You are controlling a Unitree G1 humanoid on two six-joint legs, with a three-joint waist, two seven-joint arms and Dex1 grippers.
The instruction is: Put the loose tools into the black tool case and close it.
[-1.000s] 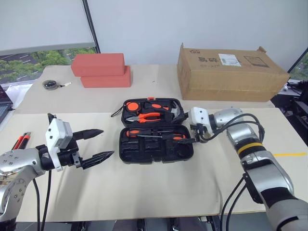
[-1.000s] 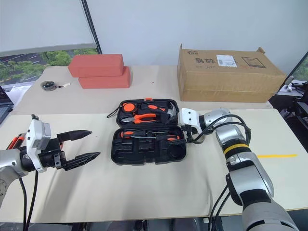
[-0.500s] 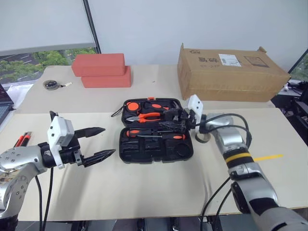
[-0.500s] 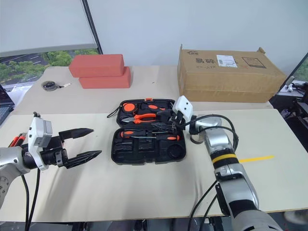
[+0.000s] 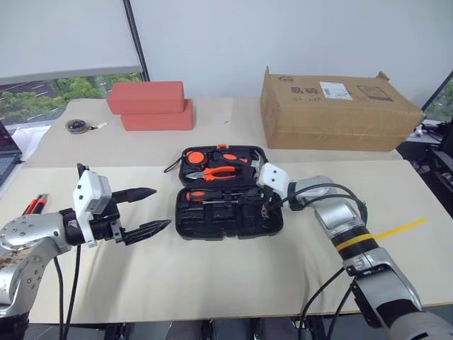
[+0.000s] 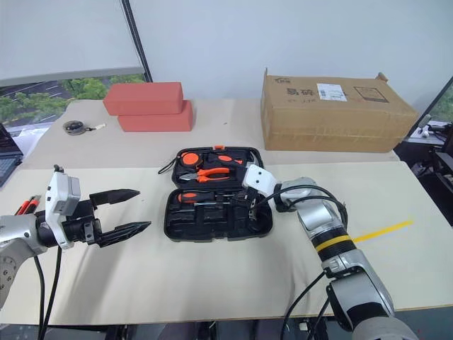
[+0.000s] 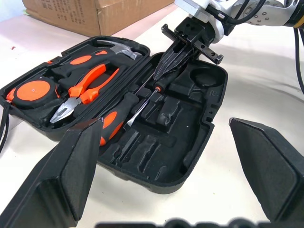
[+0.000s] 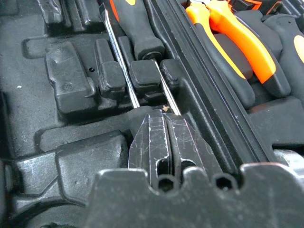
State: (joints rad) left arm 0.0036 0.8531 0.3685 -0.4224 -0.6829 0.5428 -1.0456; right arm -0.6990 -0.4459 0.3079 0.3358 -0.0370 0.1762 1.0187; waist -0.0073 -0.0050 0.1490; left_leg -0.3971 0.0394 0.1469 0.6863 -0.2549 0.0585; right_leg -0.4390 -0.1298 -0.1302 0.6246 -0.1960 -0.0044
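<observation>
The black tool case [image 5: 228,193] lies open in the middle of the frame on the worktop [image 5: 233,276]. Its far half holds the orange pliers [image 5: 216,172] and a hammer [image 7: 115,46]. Its near half holds two screwdrivers [image 7: 124,112] side by side, with many empty slots beside them.

The right pincer [image 7: 167,68] is down in the near half, at the right end of the case. Its two fingers are pressed shut with nothing between them, and their tips sit right at the thin metal shafts of the screwdrivers (maybe it is pushing one down into its slot, but I cannot be sure). The left pincer [image 5: 140,211] hangs over the worktop at the left of the frame, well apart from the case, with its fingers spread wide and holding nothing.

I think the step in hand is seating a screwdriver. Next, more loose tools need to go in. Some orange-and-black things [image 5: 32,206] lie at the far left edge of the frame, near the left arm. A tape roll [image 6: 282,205] seems to sit just behind the right arm.

There is lots of bare worktop in front of the case for moving. The cardboard box [image 5: 338,108] and the red blocks [image 5: 150,105] stand well behind it. The case's raised walls are the edge to mind.
</observation>
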